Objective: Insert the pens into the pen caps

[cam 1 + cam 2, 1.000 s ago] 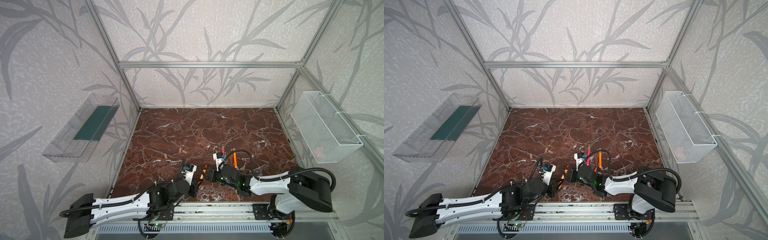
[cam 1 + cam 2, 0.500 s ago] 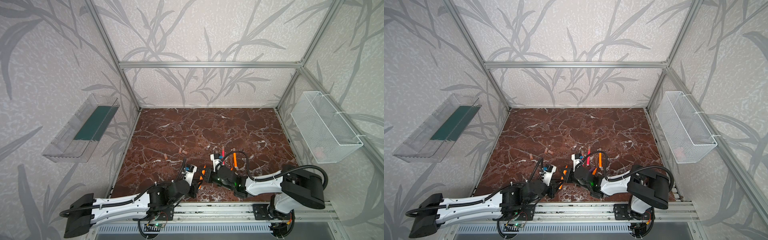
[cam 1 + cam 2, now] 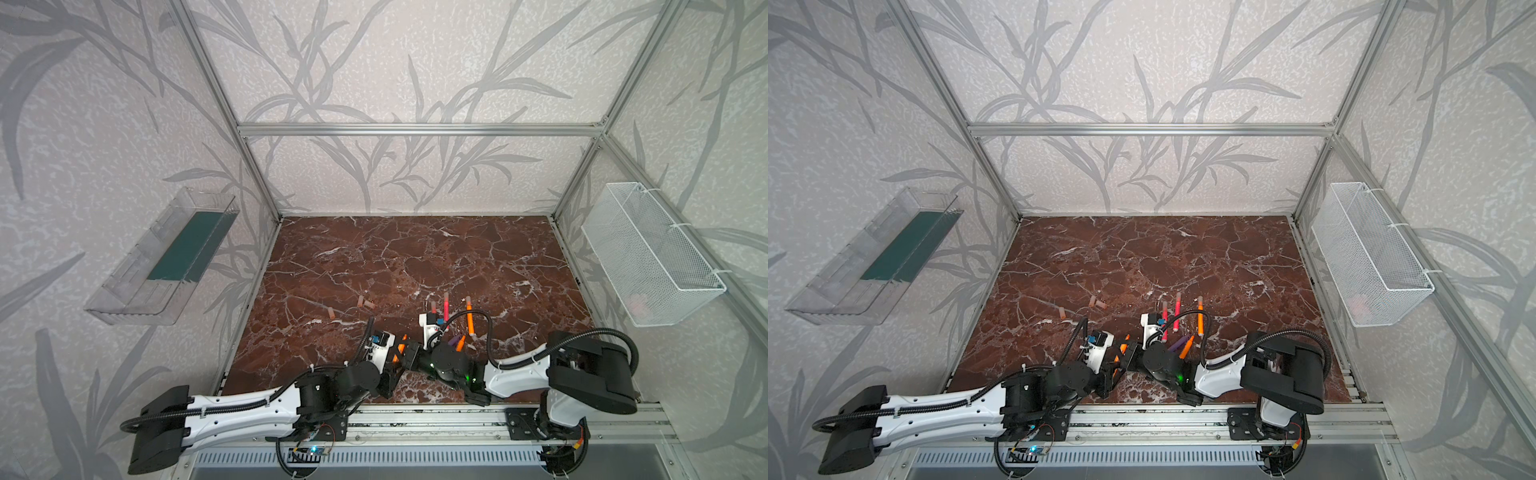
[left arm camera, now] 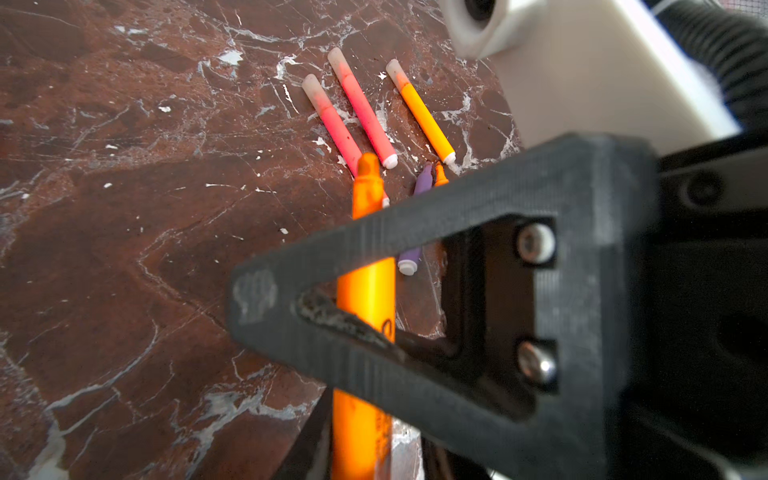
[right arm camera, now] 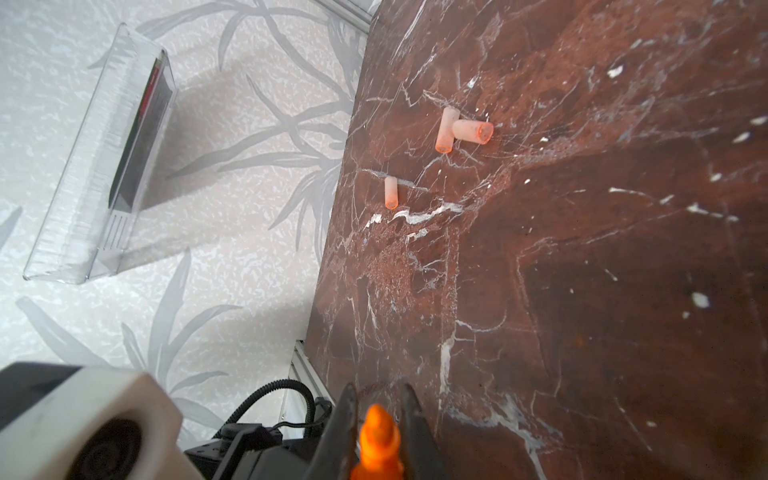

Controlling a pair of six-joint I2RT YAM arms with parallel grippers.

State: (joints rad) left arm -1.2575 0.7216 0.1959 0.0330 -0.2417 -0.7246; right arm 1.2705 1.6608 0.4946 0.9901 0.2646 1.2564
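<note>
Because the right hand is shut across the barrel of the held orange pen, the coming move hangs on where the loose caps lie from that pen's tip. Seen from the left wrist, the pen runs straight away from the camera, its tapered tip aimed at the capped pens lying on the surface; no loose cap shows along that line. In both top views the pen sits low in the frame near the middle, pointing up the frame, while the three caps lie well apart from it, higher and further left: off to the side of its long axis, not ahead of it. They do lie ahead of the right hand, whose wrist camera looks straight out at them. The nearest cap lies alone, long axis roughly toward that camera, brighter open end turned back this way; a second cap lies much the same, and a third cap rests across it, touching. The left hand is at the same pen, nearer its back end, but I cannot tell whether it grips the pen or stands open. Both hands meet at one spot, so neither is clearly nearer; the caps are on the left arm's side, which I judge makes it the likelier fetcher
</note>
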